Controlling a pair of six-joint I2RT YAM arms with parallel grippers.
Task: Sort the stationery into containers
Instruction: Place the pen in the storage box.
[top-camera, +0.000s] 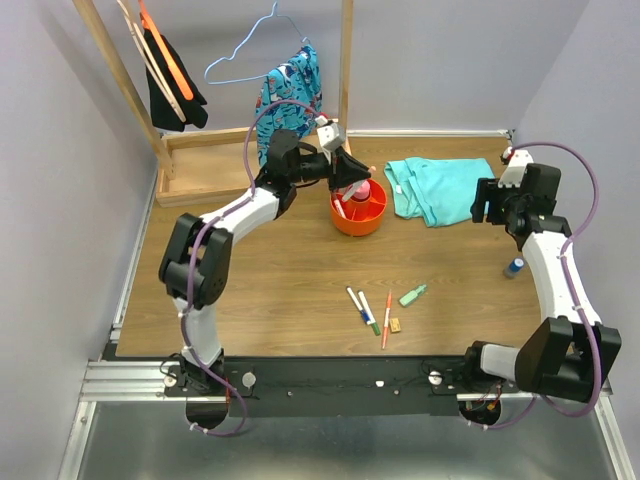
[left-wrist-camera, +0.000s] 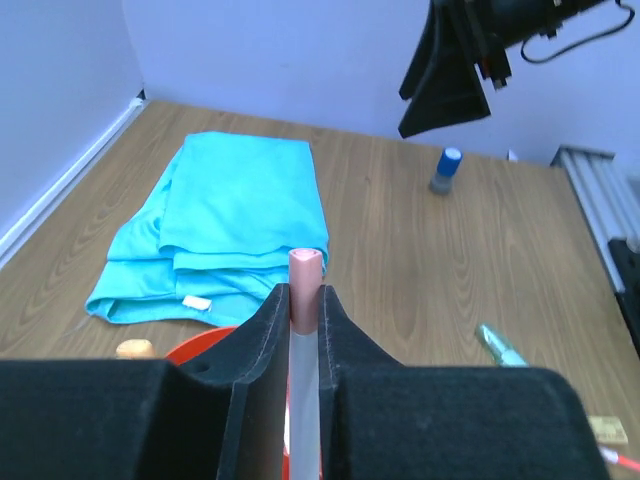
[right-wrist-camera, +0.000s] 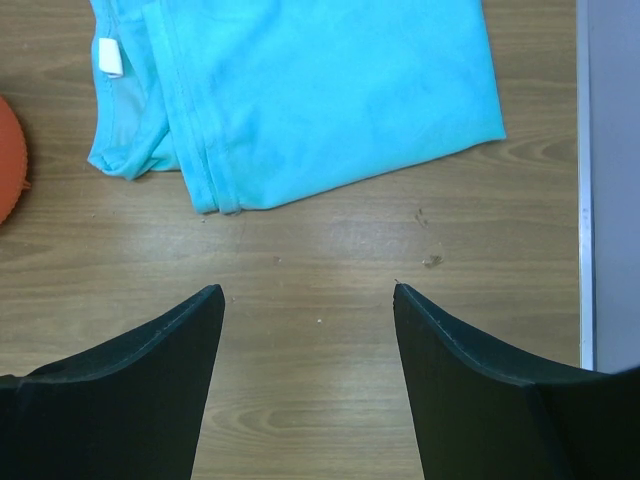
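My left gripper (top-camera: 349, 180) hovers over the round orange-red bowl (top-camera: 360, 214), shut on a white pen with a pink cap (left-wrist-camera: 305, 275) that points up and away from the bowl (left-wrist-camera: 190, 349). Some pink items lie inside the bowl. Two white pens (top-camera: 361, 306), an orange pen (top-camera: 386, 318), a green highlighter (top-camera: 413, 295) and a tan eraser (top-camera: 396, 324) lie on the table at the near middle. A small blue-capped bottle (top-camera: 514, 267) stands at the right. My right gripper (top-camera: 484, 205) is open and empty above bare wood near the teal cloth; its jaws stand wide apart in the right wrist view (right-wrist-camera: 308, 295).
A folded teal cloth (top-camera: 432, 187) lies right of the bowl. A wooden rack base (top-camera: 205, 165) with uprights, hangers and hanging clothes stands at the back left. The table's right edge rail (right-wrist-camera: 605, 180) is close to my right gripper.
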